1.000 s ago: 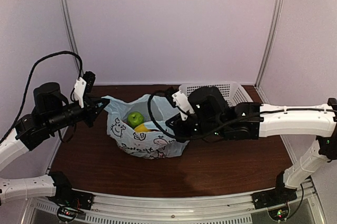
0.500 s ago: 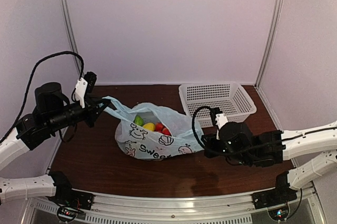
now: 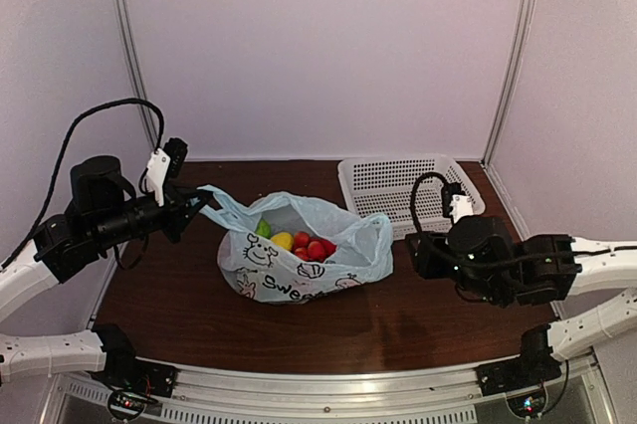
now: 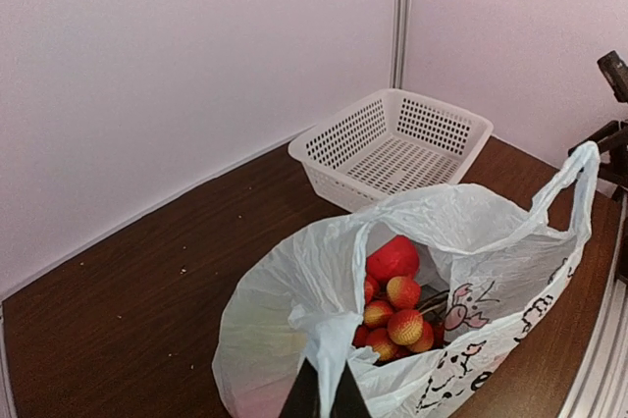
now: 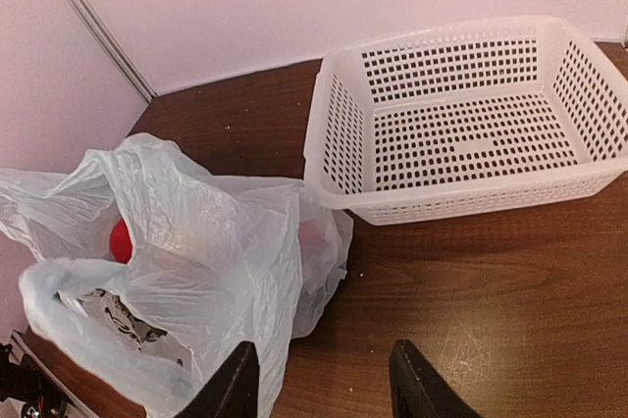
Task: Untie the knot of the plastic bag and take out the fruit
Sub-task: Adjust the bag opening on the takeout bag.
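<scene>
Left claw [image 4: 322, 391]: clamped on plastic bag [image 3: 348, 245] handle
Right claw [image 5: 324, 384]: apart, empty, right of bag
Fruit [image 4: 397, 302]: inside bag

The plastic bag [image 3: 289, 280] gapes open above the fruit [image 3: 309, 245] (basket [image 3: 393, 180] close behind).

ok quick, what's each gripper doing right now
left gripper: closed, pinching a bunched bit of the plastic bag
right gripper: open, holding nothing, next to the bag
</scene>
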You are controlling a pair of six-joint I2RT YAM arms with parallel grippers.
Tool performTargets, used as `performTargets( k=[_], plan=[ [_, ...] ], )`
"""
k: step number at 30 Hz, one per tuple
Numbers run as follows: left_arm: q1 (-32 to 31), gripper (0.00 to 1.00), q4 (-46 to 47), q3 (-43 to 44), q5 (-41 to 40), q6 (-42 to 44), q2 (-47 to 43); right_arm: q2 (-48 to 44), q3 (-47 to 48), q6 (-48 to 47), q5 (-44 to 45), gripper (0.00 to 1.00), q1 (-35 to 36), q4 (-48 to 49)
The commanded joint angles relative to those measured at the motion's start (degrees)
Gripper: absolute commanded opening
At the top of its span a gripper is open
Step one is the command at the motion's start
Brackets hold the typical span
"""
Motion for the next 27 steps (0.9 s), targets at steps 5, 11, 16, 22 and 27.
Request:
performTargets(
  k=[5, 11, 16, 22, 27],
  plan=[
    [0.3, 0.0, 2.3, -0.5, 2.0, 0.4, -0.2, 3.2, 16.1, -15.2, -2.7, 0.58, -3.4, -12.0],
    [0.3, 0.0, 2.3, -0.5, 2.4, 0.4, 0.0, 12.9, 30.0, -26.4, -14.8, 0.83, -3.7, -17.8],
    [0.3, 0.0, 2.4, -0.4, 3.3, 0.4, 0.5, 19.7, 38.6, -31.7, -25.1, 0.93, -5.7, -25.2],
    [0.3, 0.0, 2.3, -0.3, 3.7, 0.3, 0.9, 27.3, 44.4, -35.7, -29.9, 0.91, -7.1, -33.4],
    [0.3, 0.0, 2.4, -0.3, 3.8, 0.3, 1.1, 30.8, 47.2, -37.4, -29.3, 0.75, -7.3, -35.6]
  ],
)
